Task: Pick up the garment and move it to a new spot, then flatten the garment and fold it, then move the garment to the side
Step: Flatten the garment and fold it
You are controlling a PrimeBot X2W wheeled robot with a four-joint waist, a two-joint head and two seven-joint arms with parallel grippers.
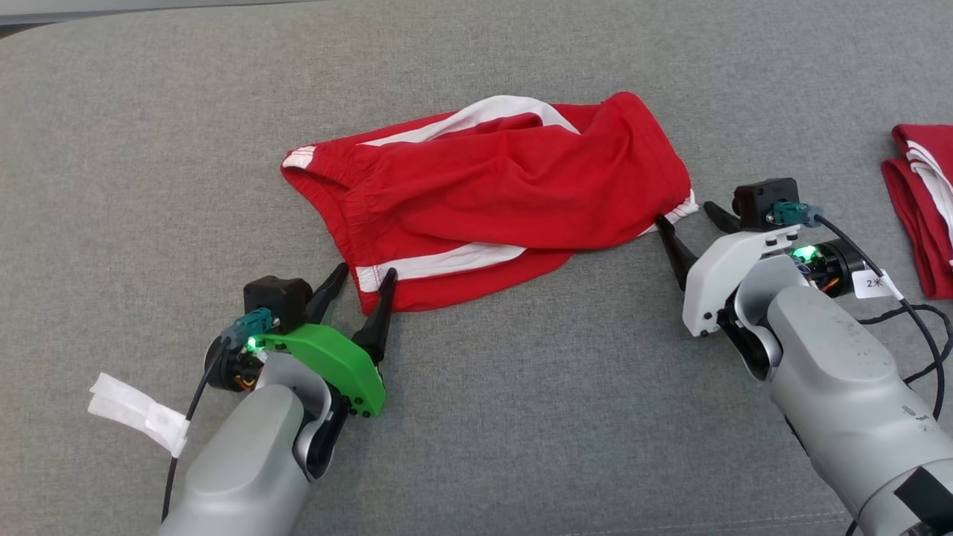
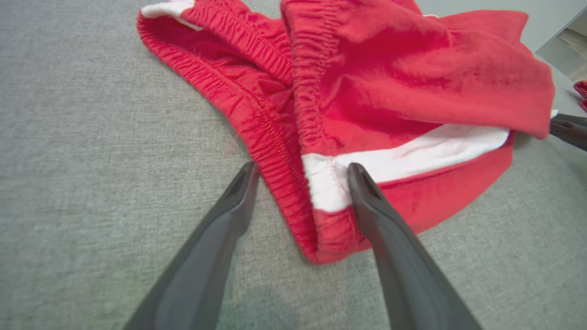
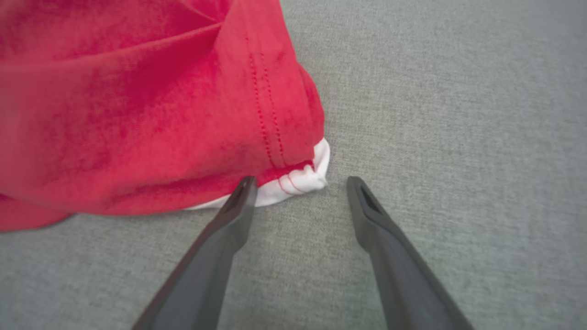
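Lying crumpled on the grey fabric surface, the red garment with white side stripes is stretched left to right, waistband toward the robot's left, leg hems toward its right. The left tool is spread astride the waistband corner; the right tool is spread beside the hem corner.

A red cloth with thin white stripes lies in folds well apart from the right gripper, out past its far side at the head view's edge, on the grey woven fabric surface that spreads flat beneath and all around that gripper.
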